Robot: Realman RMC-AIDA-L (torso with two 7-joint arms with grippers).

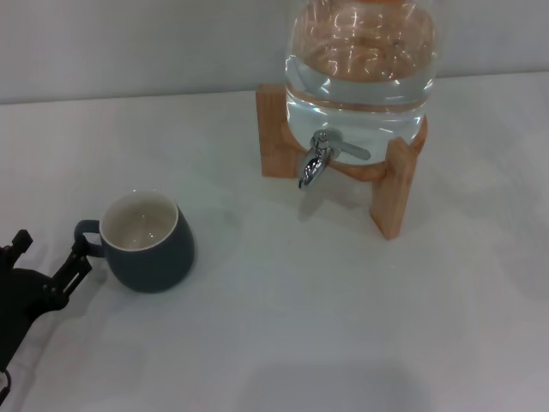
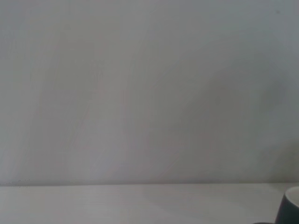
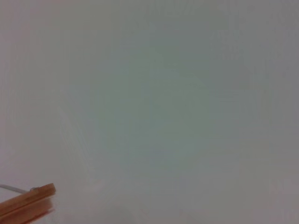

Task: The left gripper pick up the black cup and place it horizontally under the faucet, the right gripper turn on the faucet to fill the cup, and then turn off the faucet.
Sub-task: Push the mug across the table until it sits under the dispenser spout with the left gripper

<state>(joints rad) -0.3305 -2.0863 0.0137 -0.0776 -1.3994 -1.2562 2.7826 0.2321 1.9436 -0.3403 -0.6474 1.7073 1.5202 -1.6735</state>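
Nearest you, at the head view's lower left, your left gripper (image 1: pixel 53 266) sits low over the table (image 1: pixel 283 318), its fingers (image 1: pixel 75 264) spread apart, one tip right at the handle of the cup (image 1: pixel 147 240). That cup stands upright and empty. Well beyond it, the faucet (image 1: pixel 319 159) juts from the water-filled jar (image 1: pixel 360 69) on a wooden stand (image 1: pixel 393 189). Your right gripper is out of sight.

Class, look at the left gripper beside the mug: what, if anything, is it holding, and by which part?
The left gripper is at the black cup's loop handle, fingers on either side; it is open and holds nothing.
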